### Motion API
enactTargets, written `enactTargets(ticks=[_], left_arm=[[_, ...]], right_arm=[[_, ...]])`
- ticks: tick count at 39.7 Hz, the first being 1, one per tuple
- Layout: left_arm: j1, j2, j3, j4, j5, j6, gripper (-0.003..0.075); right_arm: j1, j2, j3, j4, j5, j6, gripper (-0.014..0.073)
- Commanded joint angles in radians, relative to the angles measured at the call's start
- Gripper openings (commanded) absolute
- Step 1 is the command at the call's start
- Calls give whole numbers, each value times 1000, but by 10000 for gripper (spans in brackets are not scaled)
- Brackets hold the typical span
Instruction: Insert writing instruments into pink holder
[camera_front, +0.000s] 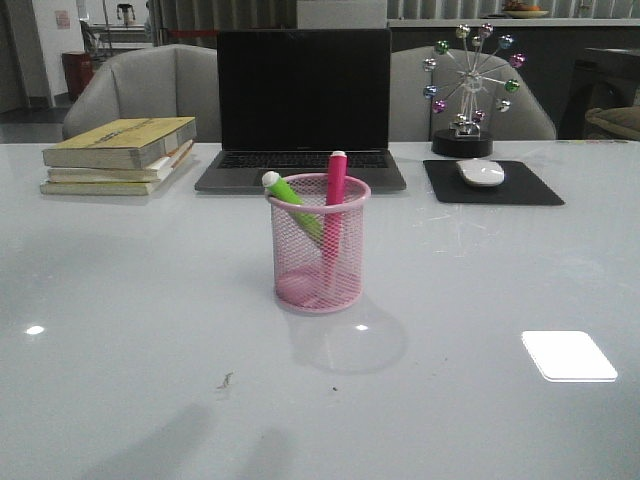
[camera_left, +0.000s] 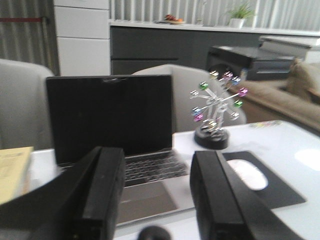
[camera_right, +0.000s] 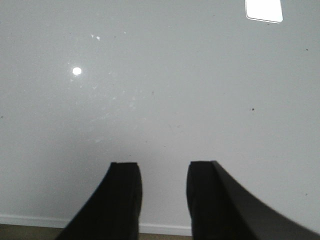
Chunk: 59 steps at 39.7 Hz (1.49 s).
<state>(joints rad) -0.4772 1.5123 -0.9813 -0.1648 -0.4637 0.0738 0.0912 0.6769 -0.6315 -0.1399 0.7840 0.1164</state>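
The right pincer (camera_right: 162, 200) hangs spread over bare white table (camera_right: 165, 90), pinching nothing. At the centre of the front view the pink holder (camera_front: 320, 270) stands upright on the table (camera_front: 150, 380). The green highlighter (camera_front: 292, 203) leans toward the upper left inside it, and the pink highlighter (camera_front: 333, 205) stands nearly upright beside it. Beyond sit a laptop (camera_front: 303, 105), stacked books (camera_front: 118, 155) at left, and a mouse (camera_front: 481, 172) on a black pad (camera_front: 492, 183) at right. The left pincer (camera_left: 157, 195) is spread and empty, facing the laptop (camera_left: 112, 125).
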Motion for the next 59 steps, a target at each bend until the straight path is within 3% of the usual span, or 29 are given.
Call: enactTargets(ticks=[1, 14, 27, 45, 59], left_arm=[[60, -128, -28, 81, 81, -7, 375], [244, -450, -26, 136, 492, -7, 375], [403, -781, 124, 136, 614, -7, 375], [412, -1113, 345, 132, 917, -7, 375], [412, -1141, 382, 121, 939, -7, 375]], right_arm=[[-7, -5, -28, -27, -58, -2, 363], [-7, -5, -28, -34, -58, -2, 363], [-7, -5, -28, -34, -60, -2, 363], [-7, -5, -28, -34, -62, -2, 363], [-7, -5, -28, -34, -60, -2, 360]])
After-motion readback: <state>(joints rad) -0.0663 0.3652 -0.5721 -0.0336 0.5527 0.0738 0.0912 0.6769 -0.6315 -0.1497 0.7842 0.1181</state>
